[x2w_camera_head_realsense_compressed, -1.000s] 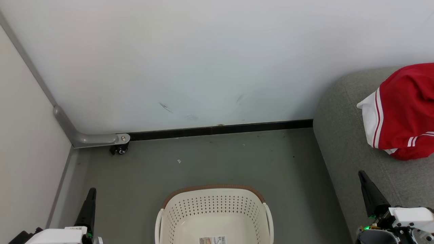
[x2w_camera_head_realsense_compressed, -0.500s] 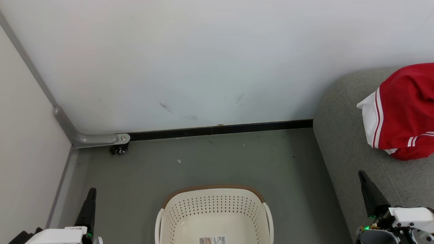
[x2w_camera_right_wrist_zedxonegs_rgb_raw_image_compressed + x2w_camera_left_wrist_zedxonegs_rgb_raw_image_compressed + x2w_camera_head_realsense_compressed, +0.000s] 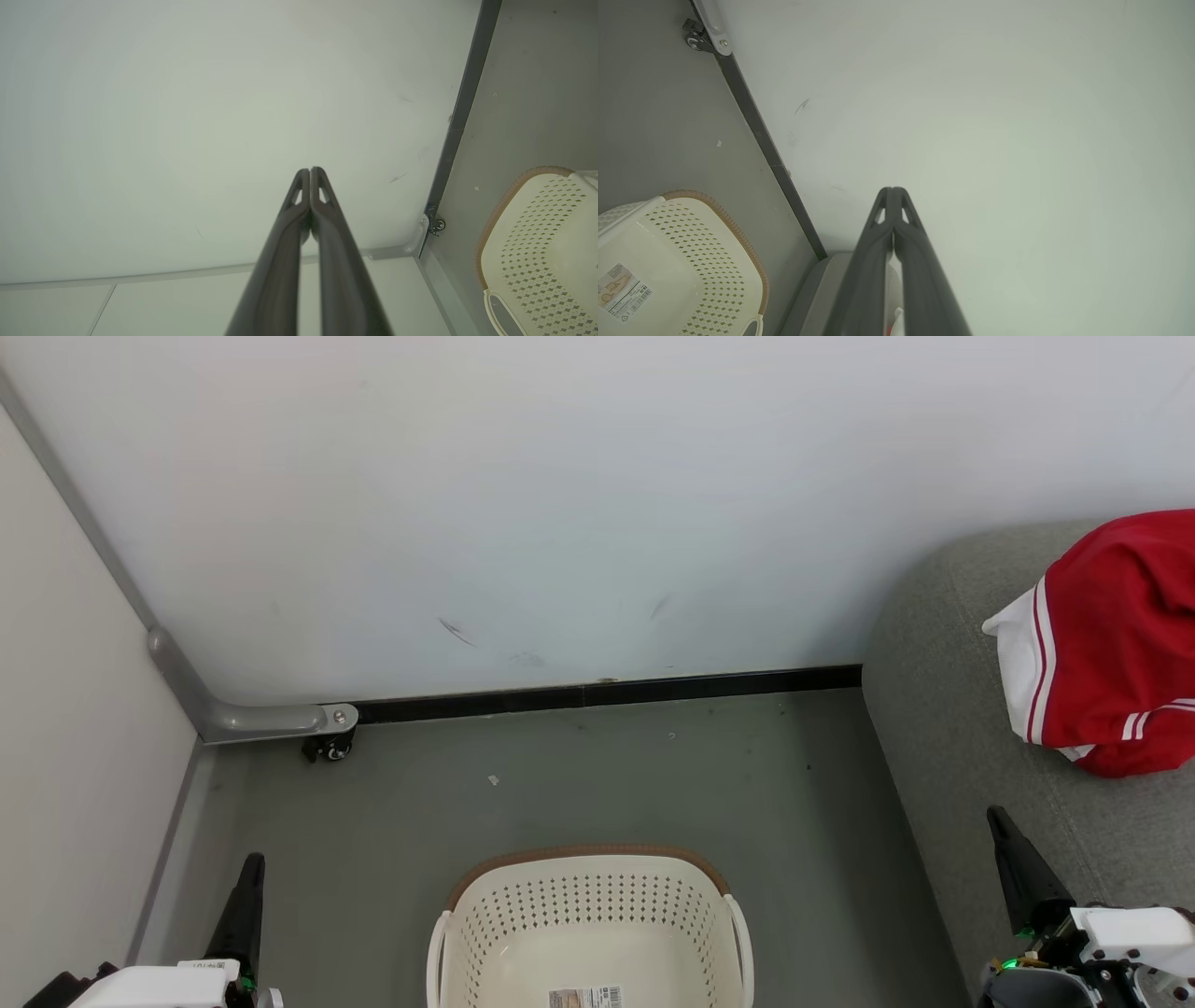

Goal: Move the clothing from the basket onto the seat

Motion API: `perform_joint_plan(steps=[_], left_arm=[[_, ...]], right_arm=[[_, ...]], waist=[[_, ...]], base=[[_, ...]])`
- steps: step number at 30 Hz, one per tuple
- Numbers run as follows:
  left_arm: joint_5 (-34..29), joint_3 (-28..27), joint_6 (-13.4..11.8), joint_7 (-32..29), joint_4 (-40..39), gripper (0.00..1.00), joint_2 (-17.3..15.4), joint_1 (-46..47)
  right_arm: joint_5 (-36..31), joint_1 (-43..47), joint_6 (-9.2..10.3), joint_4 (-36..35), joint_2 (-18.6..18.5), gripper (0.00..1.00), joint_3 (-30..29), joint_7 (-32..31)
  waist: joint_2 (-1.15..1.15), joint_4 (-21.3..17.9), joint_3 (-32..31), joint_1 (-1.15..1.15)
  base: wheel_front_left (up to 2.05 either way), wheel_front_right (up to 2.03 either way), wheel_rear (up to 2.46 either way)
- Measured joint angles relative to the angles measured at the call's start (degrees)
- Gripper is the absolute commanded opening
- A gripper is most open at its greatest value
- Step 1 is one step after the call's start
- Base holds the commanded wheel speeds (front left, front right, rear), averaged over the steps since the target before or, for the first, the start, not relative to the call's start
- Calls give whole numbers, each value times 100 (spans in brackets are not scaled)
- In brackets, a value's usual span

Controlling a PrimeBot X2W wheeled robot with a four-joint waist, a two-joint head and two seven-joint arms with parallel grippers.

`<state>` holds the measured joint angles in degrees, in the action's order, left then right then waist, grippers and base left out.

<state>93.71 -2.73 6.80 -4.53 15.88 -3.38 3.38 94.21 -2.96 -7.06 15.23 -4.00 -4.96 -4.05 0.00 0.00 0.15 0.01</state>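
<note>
- Nothing is seen to have moved since the earlier head views; the camera, the basket, the clothing and both grippers are found in the same places.
- The white wall (image 3: 560, 504) is met by the grey floor (image 3: 579, 784) along a dark skirting strip.
- The grey sofa (image 3: 943, 737) is seen at the right, with its rounded corner set close to the wall.
- The cream perforated laundry basket (image 3: 588, 896) is stood on the floor, apart from the sofa. The part of its inside that shows is bare apart from a barcode label (image 3: 585, 998).
- The red clothing (image 3: 1111, 644) with white stripes is heaped on the sofa cushion, well away from the basket. Whether one garment or two are bunched there cannot be told.
- The clothing is judged light, limp and rather slick. If it had to be shifted, a raised fold or the trimmed white hem would be pinched, since a flat panel would likely slip.
- The left gripper (image 3: 245, 905) is held low at the left and the right gripper (image 3: 1013, 859) over the sofa's edge. In the wrist views each pair of fingers is pressed together with nothing between them.
- The task is judged to be done or nearly so.
</note>
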Motion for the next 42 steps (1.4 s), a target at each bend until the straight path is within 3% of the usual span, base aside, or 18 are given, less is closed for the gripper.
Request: perform_joint_plan(steps=[42], left_arm=[[-1, -15, 0, -2, -4, 0, 8, 0]], right_arm=[[-1, -2, 0, 1, 11, 0, -14, -5]], waist=[[0, 0, 1, 0]], base=[[0, 0, 0]])
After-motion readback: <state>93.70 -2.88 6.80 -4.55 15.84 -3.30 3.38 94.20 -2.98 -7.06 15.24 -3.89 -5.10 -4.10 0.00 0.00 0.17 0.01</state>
